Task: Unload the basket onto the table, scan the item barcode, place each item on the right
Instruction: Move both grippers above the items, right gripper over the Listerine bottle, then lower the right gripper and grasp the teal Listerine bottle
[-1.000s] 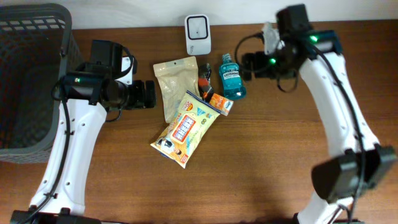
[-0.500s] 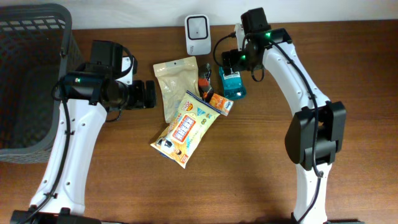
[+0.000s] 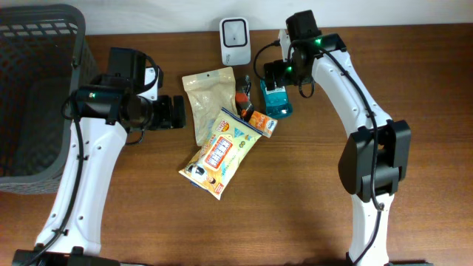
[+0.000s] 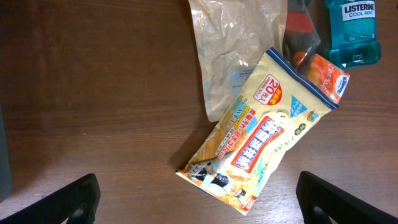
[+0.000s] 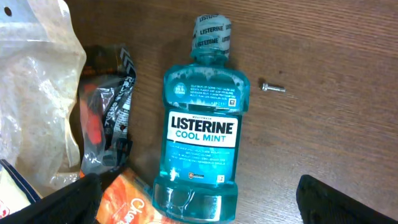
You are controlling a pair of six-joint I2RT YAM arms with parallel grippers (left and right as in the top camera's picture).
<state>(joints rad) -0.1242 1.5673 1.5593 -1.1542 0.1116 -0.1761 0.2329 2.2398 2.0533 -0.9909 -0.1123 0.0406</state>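
Two hands, left hand (image 3: 174, 112) and right hand (image 3: 275, 77), are wide apart and empty. The right one hangs over the mouthwash bottle (image 5: 200, 134).

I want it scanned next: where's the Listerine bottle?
Overhead view: the Listerine bottle lies flat right of centre, below-right of the white scanner, beside the orange packet.

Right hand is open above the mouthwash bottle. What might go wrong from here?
1. The Listerine bottle lies flat with the dark packet and the orange packet crowding one side; the open right hand may catch a packet too when closing.
2. The bottle looks smooth and rounded, so it may slip or roll in the grasp.
3. No barcode shows on its upward face; it may need turning before the scanner.
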